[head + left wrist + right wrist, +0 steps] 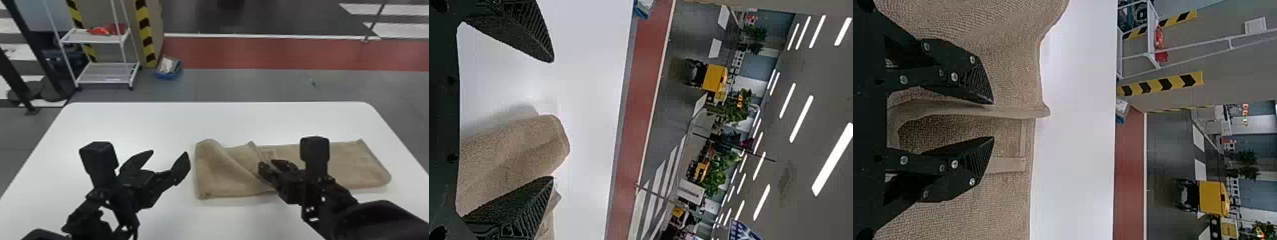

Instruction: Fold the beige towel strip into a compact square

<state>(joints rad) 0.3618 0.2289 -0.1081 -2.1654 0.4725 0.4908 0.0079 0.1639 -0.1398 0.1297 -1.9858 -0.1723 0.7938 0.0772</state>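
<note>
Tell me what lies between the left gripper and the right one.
In the head view, the left end of the beige towel strip lies between left gripper and right gripper, with some bare white tabletop.

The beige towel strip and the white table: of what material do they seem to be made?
The towel strip looks like soft, matt terry cloth, perhaps cotton: it has fine nubby texture and slack folds. The table seems smooth laminate or plastic, with slight sheen: its white top shows soft highlights.
</note>
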